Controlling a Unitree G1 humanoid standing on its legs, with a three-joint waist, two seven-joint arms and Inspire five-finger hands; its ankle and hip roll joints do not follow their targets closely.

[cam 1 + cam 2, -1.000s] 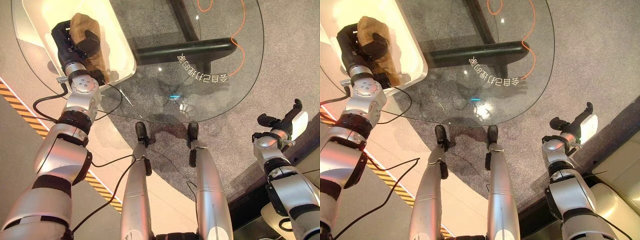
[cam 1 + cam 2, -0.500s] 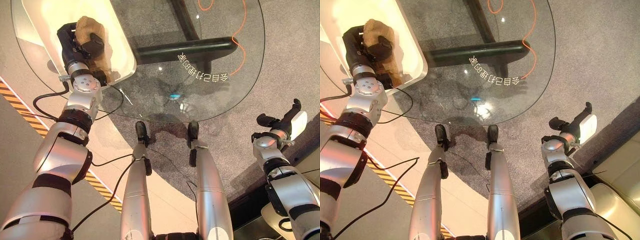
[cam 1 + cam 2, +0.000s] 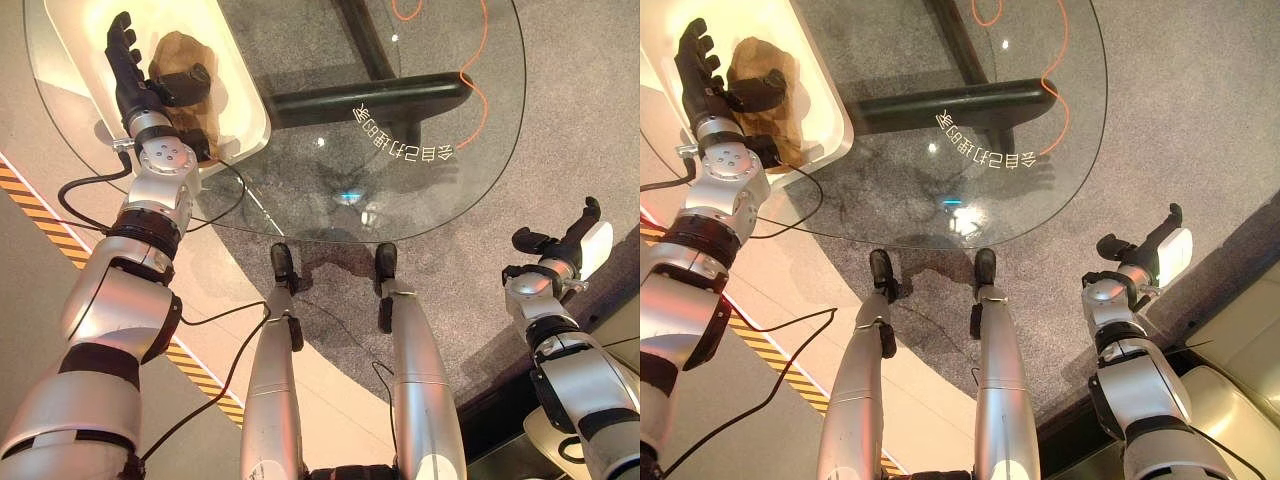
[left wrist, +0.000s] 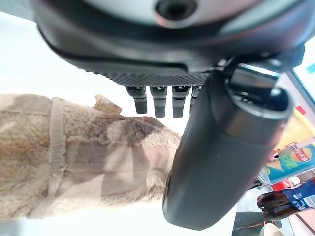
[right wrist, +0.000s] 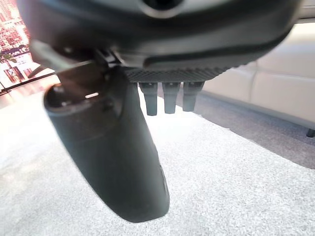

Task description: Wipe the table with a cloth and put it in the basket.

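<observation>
Your left hand [image 3: 135, 75] reaches into the cream basket [image 3: 245, 95] at the far left of the round glass table [image 3: 440, 200] in the left eye view, its fingers stretched straight toward the far rim and its thumb lying across the brown cloth [image 3: 185, 80], which sits crumpled on the basket floor just right of the palm. You can see an orange cable [image 3: 478, 75] curling on the grey carpet [image 3: 560, 110] under the glass, beside the table's dark base bar [image 3: 370, 100]. Your right hand [image 3: 560, 250] hangs off the table at the near right, above the carpet, fingers loosely extended and nothing in it. From the right eye view you get the same layout: the left hand [image 3: 710, 75] spread flat over the basket [image 3: 830, 120], the cloth [image 3: 765, 85] lying inside against the thumb, and the right hand [image 3: 1145, 255] idle over the carpet. Through the left wrist view your fingers [image 4: 160, 101] point straight out above the cloth [image 4: 74, 157], and the thumb [image 4: 221, 157] stands beside its fuzzy edge without clamping it; the cloth rests on the pale basket floor [image 4: 59, 64]. Through the right wrist view your fingers [image 5: 170, 96] are straight and apart from the thumb [image 5: 113, 152], with bare carpet [image 5: 236, 187] past them and a pale sofa [image 5: 275, 83] beyond.
</observation>
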